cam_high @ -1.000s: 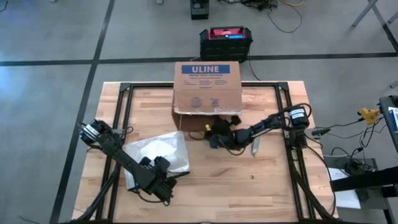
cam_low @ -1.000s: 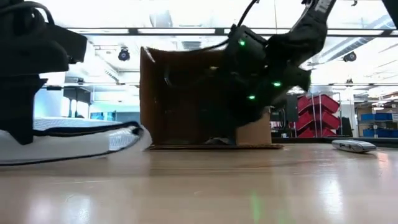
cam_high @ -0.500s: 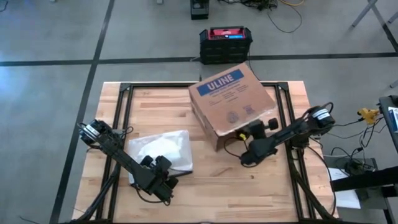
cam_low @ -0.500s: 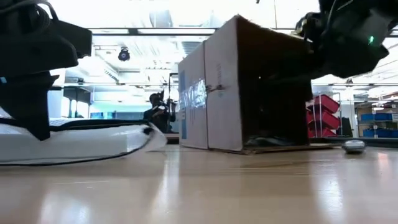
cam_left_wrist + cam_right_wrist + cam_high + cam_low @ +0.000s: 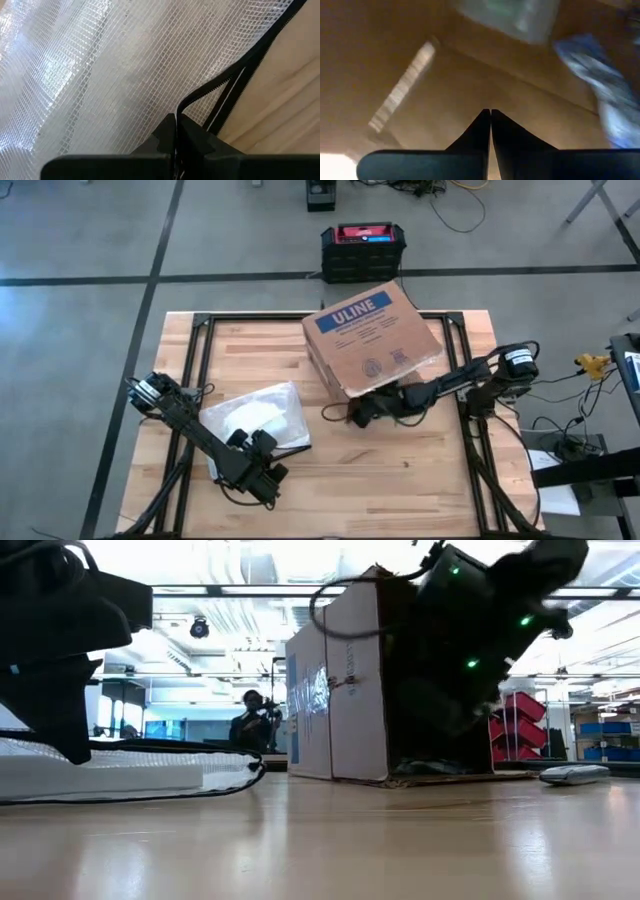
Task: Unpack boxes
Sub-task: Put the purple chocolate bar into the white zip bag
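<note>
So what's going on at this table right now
A two-armed robot is unpacking a cardboard box lying on its side on the wooden table. The right gripper reaches into the box's open side, its fingers shut with nothing between them; something pale and bluish lies inside. The left gripper is clamped on the black edge of a mesh plastic bag at the table's left. A small grey object lies beside the box.

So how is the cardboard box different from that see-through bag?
The cardboard box is brown, stiff and stands tall on its side; the bag is clear mesh, soft and lies flat. The right gripper is at the box's open end, while the left gripper, shut, pinches the bag's edge. Both rest on the table.
</note>
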Tool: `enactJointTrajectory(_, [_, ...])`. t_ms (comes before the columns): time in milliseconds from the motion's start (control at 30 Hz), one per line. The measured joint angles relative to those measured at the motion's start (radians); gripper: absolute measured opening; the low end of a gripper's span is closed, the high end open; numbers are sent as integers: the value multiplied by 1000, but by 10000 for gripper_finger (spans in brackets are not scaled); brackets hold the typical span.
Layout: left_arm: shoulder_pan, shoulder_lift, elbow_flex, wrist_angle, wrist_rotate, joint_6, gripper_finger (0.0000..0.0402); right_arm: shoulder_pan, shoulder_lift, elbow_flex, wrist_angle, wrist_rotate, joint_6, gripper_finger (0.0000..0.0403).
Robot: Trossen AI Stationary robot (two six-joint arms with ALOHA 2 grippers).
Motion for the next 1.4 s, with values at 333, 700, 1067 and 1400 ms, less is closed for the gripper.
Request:
enactJointTrajectory(333, [-3, 0, 0, 33, 3, 0, 0, -25, 5, -146, 190, 400, 133, 0])
enactJointTrajectory(700, [-3, 1, 0, 38, 4, -6, 0, -156, -38, -127, 91, 346, 31, 15])
enactJointTrajectory(1067, [-4, 0, 0, 45, 13, 26, 0, -240, 4, -128, 136, 234, 233, 158])
enactJointTrajectory(1400, [-6, 0, 0, 53, 22, 34, 0, -237, 66, -123, 322, -66, 93, 216])
